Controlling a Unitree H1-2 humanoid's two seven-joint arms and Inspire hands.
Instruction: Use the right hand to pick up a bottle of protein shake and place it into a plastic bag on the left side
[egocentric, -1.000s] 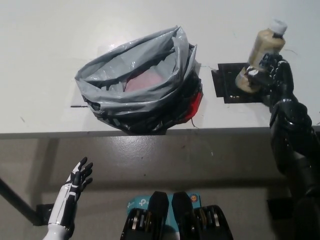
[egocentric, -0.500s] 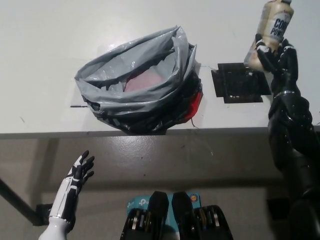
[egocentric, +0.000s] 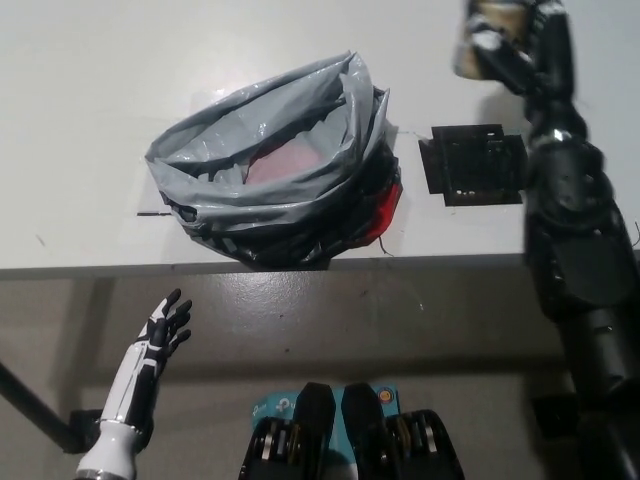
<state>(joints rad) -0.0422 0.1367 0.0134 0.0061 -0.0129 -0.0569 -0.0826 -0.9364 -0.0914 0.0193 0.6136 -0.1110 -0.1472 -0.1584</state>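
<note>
Right hand is closed around the protein shake bottle, now lifted higher than a second ago, near the top edge, clear of the black mat; next it needs carrying left over the grey plastic bag on the worktop; left hand is resting low, fingers spread, empty.

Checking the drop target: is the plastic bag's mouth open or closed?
Open. The grey plastic bag has its rim rolled back and spread wide on the table, with something red visible inside.
</note>
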